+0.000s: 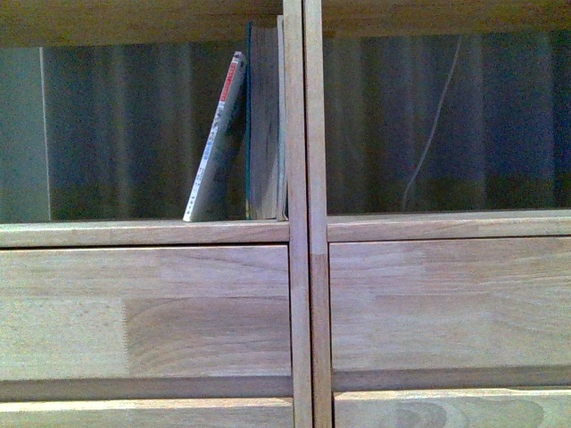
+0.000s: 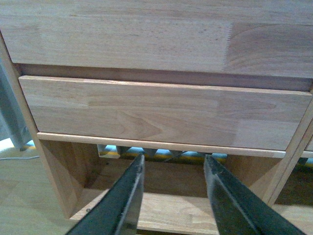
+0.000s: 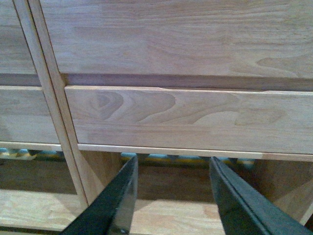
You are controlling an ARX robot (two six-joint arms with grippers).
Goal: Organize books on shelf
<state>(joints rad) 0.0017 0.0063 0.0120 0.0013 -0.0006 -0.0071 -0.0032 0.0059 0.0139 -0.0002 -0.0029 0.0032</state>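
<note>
Shelf [image 1: 143, 234] fills the front view; neither arm is seen there. Paperback [image 1: 217, 143] is found in the open compartment left of centre, upper middle of frame, tilted with its top resting against the thick book [image 1: 264, 125] and its foot slid out to the left on the board. The thick book is stood upright, pressed to the central upright [image 1: 304, 214]. The compartment at upper right is seen with no books, only a pale cable at the back.

Left gripper [image 2: 172, 196], bottom centre of the left wrist frame, is held apart with nothing between the jaws, aimed at a drawer front [image 2: 161, 112] and a low compartment. Right gripper [image 3: 171, 196], bottom centre of the right wrist frame, is likewise spread and empty, below a drawer front [image 3: 186, 120].

Paperback is judged light and floppy, likely to bend or slip if pinched at a corner; best taken across the spine near mid-height, then pushed upright. The thick book is judged stiffer and heavier, needing a firm pinch across its full thickness
</note>
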